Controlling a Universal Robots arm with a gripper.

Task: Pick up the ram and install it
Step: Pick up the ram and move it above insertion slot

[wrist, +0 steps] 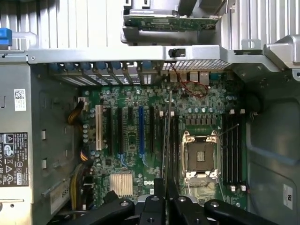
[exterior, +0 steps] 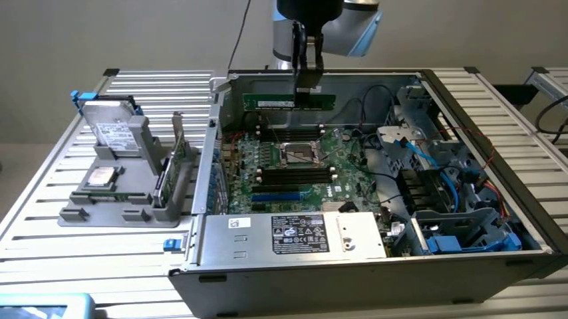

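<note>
The ram (exterior: 288, 102) is a narrow green stick hanging level above the open computer case, over the black slots (exterior: 293, 125) in front of the CPU socket (exterior: 300, 153). My gripper (exterior: 308, 85) comes straight down and is shut on the stick's top edge, right of its middle. From the wrist camera the ram (wrist: 166, 140) appears edge-on as a thin line running out from between my gripper (wrist: 165, 199) fingers, over the black slots (wrist: 161, 133) beside the socket (wrist: 200, 157). The stick is clear of the board.
The green motherboard (exterior: 266, 183) lies in the case, with a silver power supply (exterior: 293, 236) at the near side and drive cages with blue cables (exterior: 443, 199) on the exterior view's right. A grey holder (exterior: 106, 206) outside holds a silver drive (exterior: 116, 129) and a bracketed green card (exterior: 173, 166).
</note>
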